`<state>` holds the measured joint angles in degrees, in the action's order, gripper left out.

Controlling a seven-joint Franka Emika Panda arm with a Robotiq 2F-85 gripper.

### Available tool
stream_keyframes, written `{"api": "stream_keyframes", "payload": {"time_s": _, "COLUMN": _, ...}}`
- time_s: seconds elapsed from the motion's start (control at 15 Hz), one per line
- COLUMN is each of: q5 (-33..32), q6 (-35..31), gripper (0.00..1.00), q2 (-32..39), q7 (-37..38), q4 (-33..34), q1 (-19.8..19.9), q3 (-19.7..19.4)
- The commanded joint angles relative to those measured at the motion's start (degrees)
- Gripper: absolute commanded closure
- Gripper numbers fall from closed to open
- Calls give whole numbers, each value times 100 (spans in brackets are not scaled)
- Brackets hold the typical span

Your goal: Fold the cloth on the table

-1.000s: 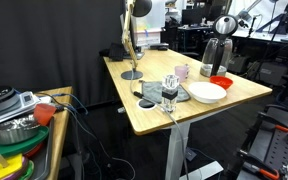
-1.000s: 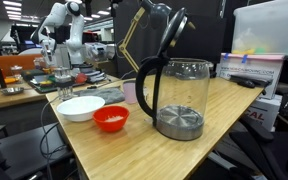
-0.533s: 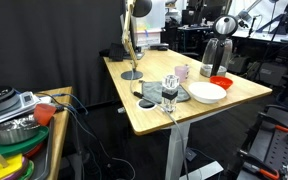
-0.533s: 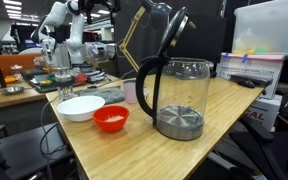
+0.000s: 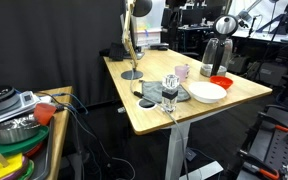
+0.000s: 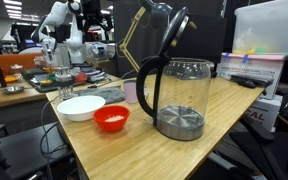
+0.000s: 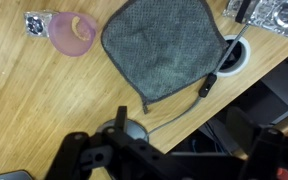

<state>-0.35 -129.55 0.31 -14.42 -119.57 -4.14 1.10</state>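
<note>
The cloth [image 7: 164, 48] lies flat and unfolded on the wood surface [image 7: 34, 100], seen in the wrist view directly beyond the pincer [image 7: 174, 152]. The pincer hangs above the surface with its jaws spread wide and nothing between them.

A pink cup [image 7: 72, 32] stands just beside one edge of the cloth. On the opposite side a white cable port [image 7: 234, 55] sits at the cloth's edge, and a black cable [image 7: 209, 85] runs from it along the cloth's border. A black round disc [image 7: 124, 130] lies near the cloth's nearest corner, partly hidden by the pincer.

In an exterior view a white bowl [image 5: 208, 92], a red bowl [image 5: 221, 81] and a kettle [image 5: 217, 55] crowd the surface beside the cloth.
</note>
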Motion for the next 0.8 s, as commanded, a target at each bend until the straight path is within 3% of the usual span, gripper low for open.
{"api": "stream_keyframes", "payload": {"time_s": 0.0, "q5": -2, "q6": 15, "gripper": 0, "q2": -13, "q7": -1, "q4": 10, "q1": 65, "q3": 53}}
{"api": "stream_keyframes", "payload": {"time_s": 0.47, "q5": -1, "q6": 17, "gripper": 0, "q2": -42, "q7": -16, "q4": 10, "q1": 84, "q3": 34}}
{"api": "stream_keyframes", "payload": {"time_s": 0.73, "q5": -329, "q6": -234, "gripper": 0, "q2": 407, "q7": 36, "q4": 231, "q1": 67, "q3": 65}}
